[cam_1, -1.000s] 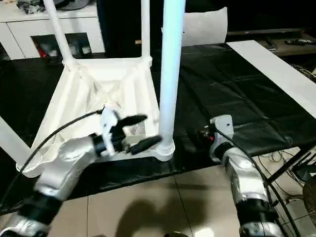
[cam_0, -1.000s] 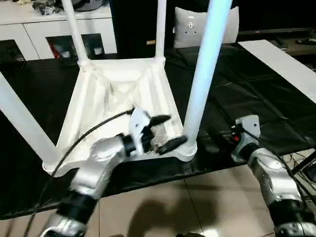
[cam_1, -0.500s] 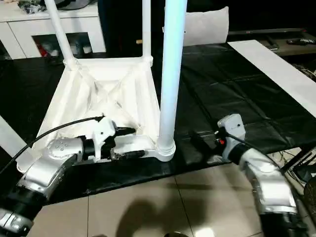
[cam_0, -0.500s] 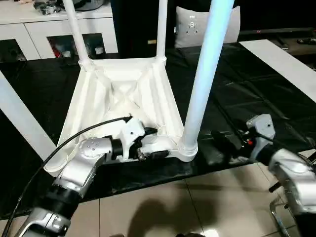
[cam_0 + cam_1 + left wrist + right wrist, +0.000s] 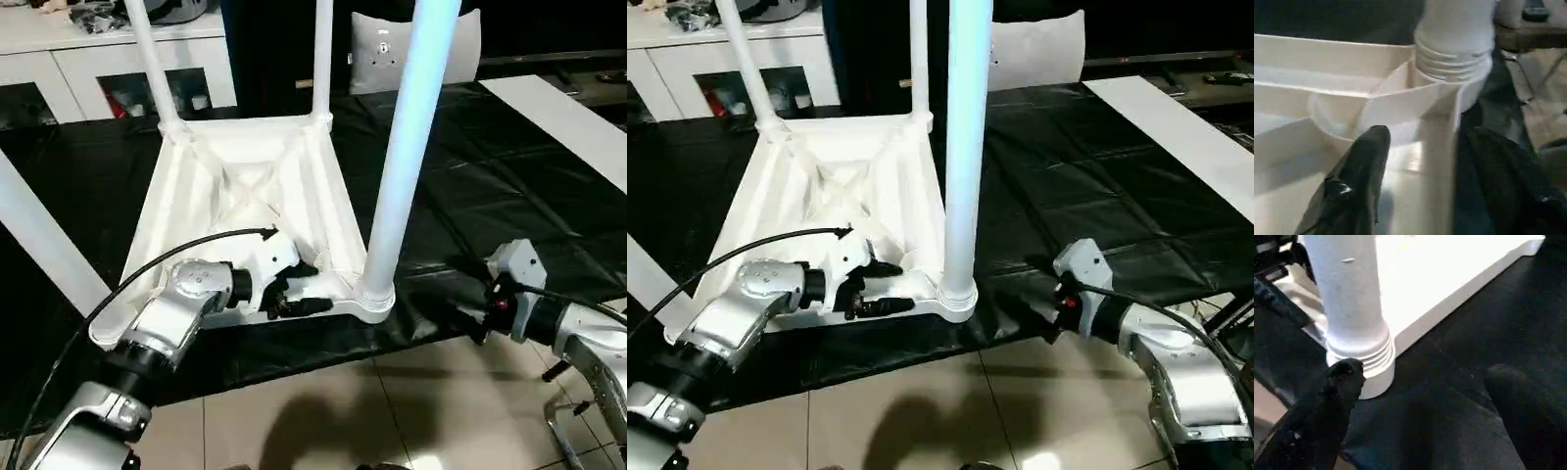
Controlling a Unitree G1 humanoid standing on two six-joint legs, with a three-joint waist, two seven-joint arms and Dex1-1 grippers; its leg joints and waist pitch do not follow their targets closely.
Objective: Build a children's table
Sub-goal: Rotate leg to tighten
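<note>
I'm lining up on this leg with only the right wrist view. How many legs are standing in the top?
Observer: Four legs stand up from the upturned top, one at each corner.
Operator: Where's the left hand?
Observer: The left hand is at the top's near rim, just beside your near-right leg.
Operator: What's behind the table?
Observer: A white cabinet with dark glass doors.

place: home living room | cues: white cabinet (image 5: 69, 69), cushion (image 5: 377, 54), tiled floor (image 5: 323, 411)
</note>
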